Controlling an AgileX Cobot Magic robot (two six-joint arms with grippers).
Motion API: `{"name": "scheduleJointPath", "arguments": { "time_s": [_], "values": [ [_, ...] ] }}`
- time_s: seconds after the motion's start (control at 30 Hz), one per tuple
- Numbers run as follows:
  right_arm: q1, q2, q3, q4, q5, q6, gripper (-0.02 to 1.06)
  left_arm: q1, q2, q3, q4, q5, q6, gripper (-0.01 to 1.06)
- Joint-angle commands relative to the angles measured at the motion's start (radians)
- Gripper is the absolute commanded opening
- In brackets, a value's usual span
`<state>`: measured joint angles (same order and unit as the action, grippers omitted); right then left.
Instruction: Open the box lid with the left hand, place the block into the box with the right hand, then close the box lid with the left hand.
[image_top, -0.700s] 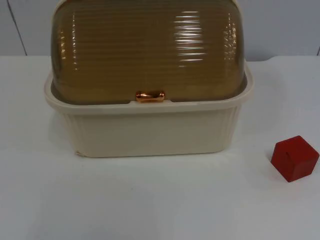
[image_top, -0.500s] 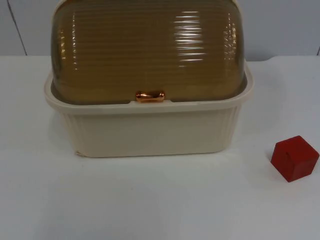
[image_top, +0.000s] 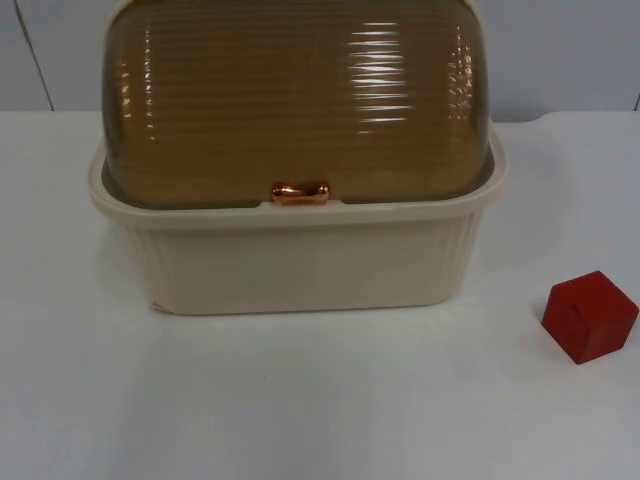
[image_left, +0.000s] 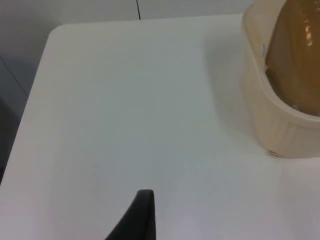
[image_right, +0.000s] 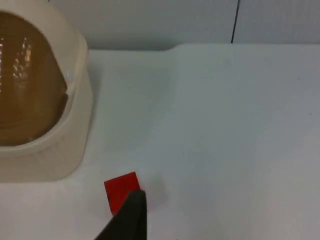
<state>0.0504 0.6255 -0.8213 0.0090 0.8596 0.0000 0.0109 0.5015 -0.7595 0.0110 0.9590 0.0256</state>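
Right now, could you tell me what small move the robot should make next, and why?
Probably the left gripper should move across the bare table toward the box and its copper handle. The amber lid sits closed on the rim, and the red block lies on the table beside the box, so opening seems to come first.

Worktop (image_top: 300, 400): white, smooth, ending at a grey partition wall (image_top: 560, 50) behind.
Box (image_top: 300, 260): cream, ribbed, with a closed amber lid (image_top: 290, 95), standing toward the back centre.
Block (image_top: 589, 315): red cube, resting apart from the box, near the right edge.
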Motion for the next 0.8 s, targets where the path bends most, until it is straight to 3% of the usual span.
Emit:
{"name": "scheduleJointPath", "arguments": {
  "time_s": [0.0, 0.37, 0.77],
  "values": [
    [-0.007, 0.090, -0.034, 0.004, -0.029, -0.020, 1.05, 0.002, 0.072, -0.023, -0.011, -0.042, -0.005, 1.01],
    [-0.007, 0.389, -0.050, 0.004, -0.039, -0.020, 1.05, 0.002, 0.349, -0.090, -0.011, -0.058, -0.005, 1.01],
    [-0.007, 0.417, -0.050, 0.004, -0.041, -0.020, 1.05, 0.002, 0.376, -0.092, -0.011, -0.057, -0.005, 1.01]
  ]
}}
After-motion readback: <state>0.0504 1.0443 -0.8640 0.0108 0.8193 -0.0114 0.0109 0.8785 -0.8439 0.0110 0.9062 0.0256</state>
